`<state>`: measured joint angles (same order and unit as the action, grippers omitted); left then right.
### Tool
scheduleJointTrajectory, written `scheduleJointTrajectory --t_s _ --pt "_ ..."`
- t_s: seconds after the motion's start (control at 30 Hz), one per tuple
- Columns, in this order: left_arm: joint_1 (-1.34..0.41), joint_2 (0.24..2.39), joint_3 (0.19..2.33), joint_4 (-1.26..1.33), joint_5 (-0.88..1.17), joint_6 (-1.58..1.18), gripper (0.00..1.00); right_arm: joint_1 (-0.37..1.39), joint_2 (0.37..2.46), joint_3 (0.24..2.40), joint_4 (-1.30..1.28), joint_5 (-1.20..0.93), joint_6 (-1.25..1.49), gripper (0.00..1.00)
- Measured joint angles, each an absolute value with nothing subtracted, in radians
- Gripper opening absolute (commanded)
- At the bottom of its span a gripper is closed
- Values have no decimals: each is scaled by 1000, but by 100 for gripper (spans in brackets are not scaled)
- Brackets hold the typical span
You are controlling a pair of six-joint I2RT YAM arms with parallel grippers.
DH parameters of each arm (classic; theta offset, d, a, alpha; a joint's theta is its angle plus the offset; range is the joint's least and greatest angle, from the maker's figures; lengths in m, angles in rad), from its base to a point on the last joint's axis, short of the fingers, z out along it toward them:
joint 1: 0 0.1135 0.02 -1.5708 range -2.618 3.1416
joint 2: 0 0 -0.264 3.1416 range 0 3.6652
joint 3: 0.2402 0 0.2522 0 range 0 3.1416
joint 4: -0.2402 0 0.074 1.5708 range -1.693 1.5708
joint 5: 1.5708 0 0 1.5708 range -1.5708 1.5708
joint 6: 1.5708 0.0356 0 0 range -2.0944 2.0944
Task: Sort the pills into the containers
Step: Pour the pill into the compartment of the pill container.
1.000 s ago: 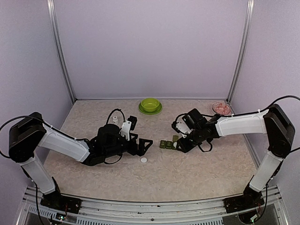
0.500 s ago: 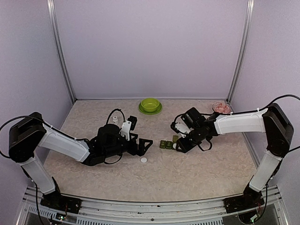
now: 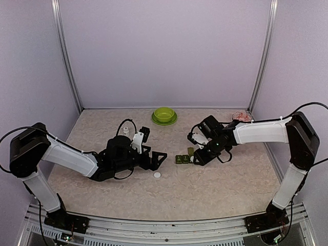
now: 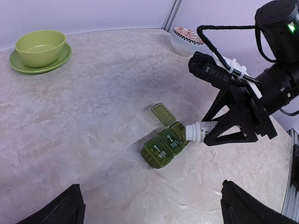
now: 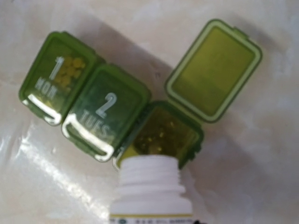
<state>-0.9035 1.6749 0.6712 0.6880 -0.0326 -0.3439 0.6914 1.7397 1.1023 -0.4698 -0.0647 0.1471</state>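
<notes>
The dark green pill box (image 3: pixel 182 158) lies mid-table. Its compartments 1 and 2 are lidded and the third stands open with its lid (image 5: pixel 214 70) flipped back. My right gripper (image 3: pixel 197 159) is shut on a small white bottle (image 5: pixel 150 189), tilted with its mouth over the open compartment (image 5: pixel 163 133). Tiny pills (image 5: pixel 161 135) lie in that compartment, and more show through lid 1 (image 5: pixel 70 69). The left wrist view shows the box (image 4: pixel 163 148) and the bottle (image 4: pixel 200 131). My left gripper (image 3: pixel 162 157) is open and empty, left of the box.
A flat white cap (image 3: pixel 157 175) lies near the left gripper. Another white bottle (image 3: pixel 125 130) stands behind the left arm. A lime green bowl on a saucer (image 3: pixel 164 115) is at the back middle. A patterned bowl (image 3: pixel 242 118) is at the back right.
My right gripper with the bottle has stayed over the pill box. The left arm has not moved.
</notes>
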Motion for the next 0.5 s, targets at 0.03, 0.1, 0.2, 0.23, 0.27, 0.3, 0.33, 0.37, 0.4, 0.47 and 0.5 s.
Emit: scheduleJointTrajectory --t_s 0.03,0.1,0.2,0.23,0.27,0.3,0.33,0.37,0.4,0.47,0.5 --pt "-904 1675 671 688 -33 -344 99 691 1740 1103 -472 -65 147 34" --pt "-904 1675 671 688 -33 -344 99 691 1741 1105 -473 -66 146 34" --pt "-904 1675 671 688 -33 -344 99 691 1742 1105 -474 -72 143 34" --pt "-904 1675 671 688 -33 -344 99 691 1743 1105 -474 -75 142 34" --pt "-904 1675 671 688 -33 -344 99 690 1743 1104 -473 -76 141 34" --pt "-904 1675 671 688 -33 -344 99 691 1744 1104 -472 -77 140 34" --pt "-904 1675 671 688 -33 -344 99 690 1745 1104 -471 -79 139 34" --pt "-904 1675 671 688 -33 -344 99 691 1745 1104 -469 -80 139 34" --pt "-904 1675 671 688 -33 -344 99 691 1745 1104 -467 -82 139 34" --pt "-904 1675 671 688 -33 -344 99 690 1745 1104 -462 -84 139 34" --pt "-904 1675 671 688 -33 -344 99 690 1745 1104 -460 -84 139 34"
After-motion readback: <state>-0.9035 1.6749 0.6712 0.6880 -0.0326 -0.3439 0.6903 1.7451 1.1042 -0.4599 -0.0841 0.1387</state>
